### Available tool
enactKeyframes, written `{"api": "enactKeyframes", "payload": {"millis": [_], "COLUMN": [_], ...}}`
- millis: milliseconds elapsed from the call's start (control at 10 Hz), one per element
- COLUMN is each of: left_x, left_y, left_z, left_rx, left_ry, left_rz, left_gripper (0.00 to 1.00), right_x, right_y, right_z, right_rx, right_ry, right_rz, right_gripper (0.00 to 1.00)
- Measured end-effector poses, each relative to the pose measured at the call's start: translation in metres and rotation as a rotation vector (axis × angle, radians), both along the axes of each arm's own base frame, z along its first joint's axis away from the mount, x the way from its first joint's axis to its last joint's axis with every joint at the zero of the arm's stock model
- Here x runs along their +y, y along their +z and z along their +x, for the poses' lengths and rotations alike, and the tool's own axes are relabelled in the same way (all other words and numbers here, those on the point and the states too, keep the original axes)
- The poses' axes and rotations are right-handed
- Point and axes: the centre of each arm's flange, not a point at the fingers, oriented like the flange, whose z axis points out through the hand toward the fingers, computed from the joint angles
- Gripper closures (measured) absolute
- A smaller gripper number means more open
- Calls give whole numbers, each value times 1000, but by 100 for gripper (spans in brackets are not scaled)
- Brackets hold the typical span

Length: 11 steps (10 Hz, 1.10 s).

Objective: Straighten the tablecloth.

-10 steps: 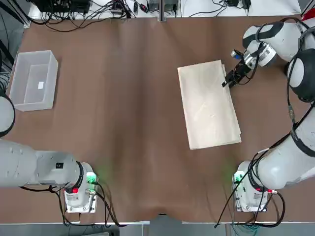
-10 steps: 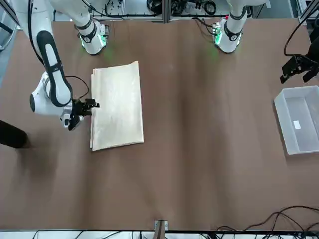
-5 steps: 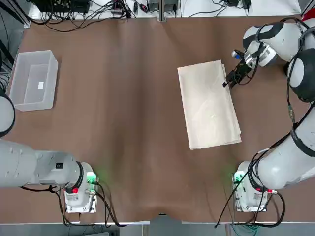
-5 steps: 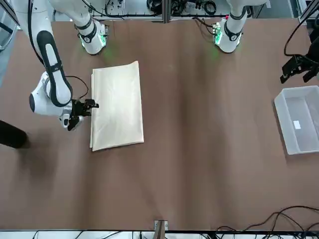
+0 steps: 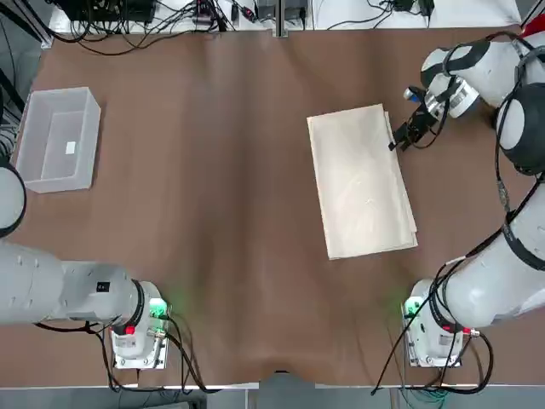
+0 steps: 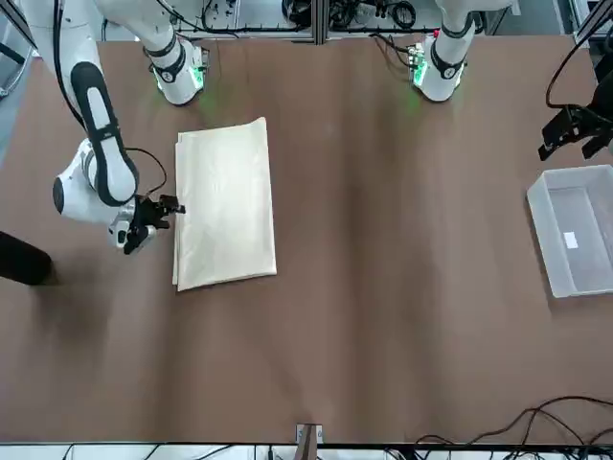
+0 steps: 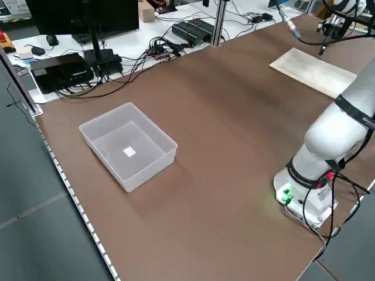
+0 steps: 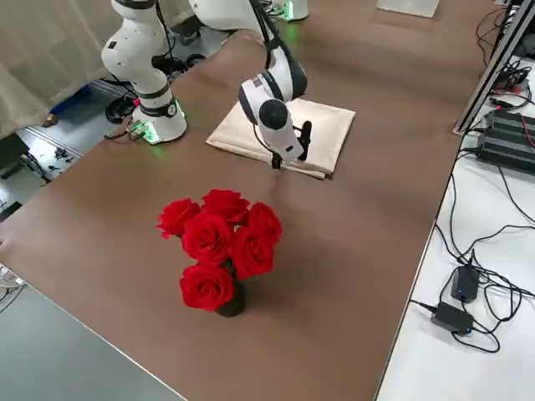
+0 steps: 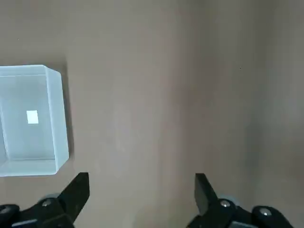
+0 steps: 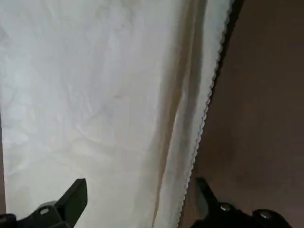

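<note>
Cream tablecloth (image 5: pixel 363 181) lying folded, thin, faintly creased, scalloped edge, right gripper (image 5: pixel 403 135) hovering beside it, jaws spread wide, holding nothing

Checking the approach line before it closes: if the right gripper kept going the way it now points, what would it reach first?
Most likely the tablecloth's layered, zigzag-cut edge. The right gripper sits beside that edge with open fingers, aimed down toward it. Depth is unclear, so it might touch the brown table cover beside the cloth instead.
</note>
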Motion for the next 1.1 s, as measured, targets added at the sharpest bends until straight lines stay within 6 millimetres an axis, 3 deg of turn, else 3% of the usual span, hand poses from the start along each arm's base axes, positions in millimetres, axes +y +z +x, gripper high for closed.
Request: {"api": "enactKeyframes", "payload": {"millis": [700,1000,1100], "left_x": [0,0,0], "left_y": [0,0,0], "left_z": [0,0,0], "left_rx": [0,0,0], "left_ry": [0,0,0], "left_rz": [0,0,0], "left_gripper": [2,2,2], "right_x": [24,31,30], "right_y": [-19,-24,-24], "right_z": [-6,-6,-6], "right_rx": [35,33,30], "right_ry": [42,45,43], "right_rz": [-2,-9,-11], "right_gripper": [0,4,11]}}
